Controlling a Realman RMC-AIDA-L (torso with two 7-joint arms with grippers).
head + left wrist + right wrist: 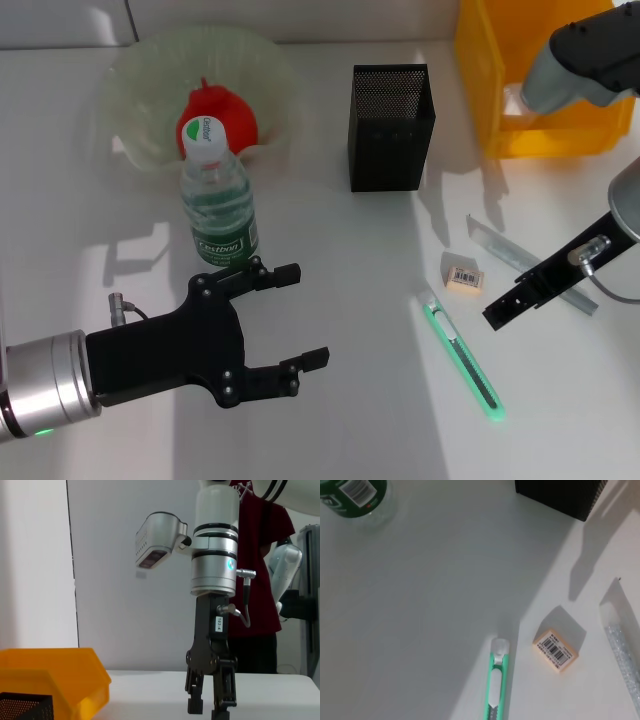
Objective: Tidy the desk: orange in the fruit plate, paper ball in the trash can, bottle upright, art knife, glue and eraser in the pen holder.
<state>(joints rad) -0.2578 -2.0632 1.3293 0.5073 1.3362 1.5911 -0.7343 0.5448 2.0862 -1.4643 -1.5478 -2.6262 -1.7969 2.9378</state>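
The bottle (218,200) stands upright on the desk (330,420), in front of the fruit plate (130,90), which holds the orange (228,113). My left gripper (306,314) is open and empty, just in front of and right of the bottle. My right gripper (497,314) hovers over the desk with its fingers wide apart, just right of the eraser (463,275) and the green art knife (465,355). The clear glue stick (510,255) lies partly under it. The pen holder (392,125) stands behind them. The paper ball is in the yellow trash can.
The yellow trash can (500,100) stands at the back right, beside the pen holder. The right wrist view shows the eraser (556,651), knife (496,685), glue stick (622,650) and bottle base (355,495). The left wrist view shows my right gripper (207,705) and a person behind it.
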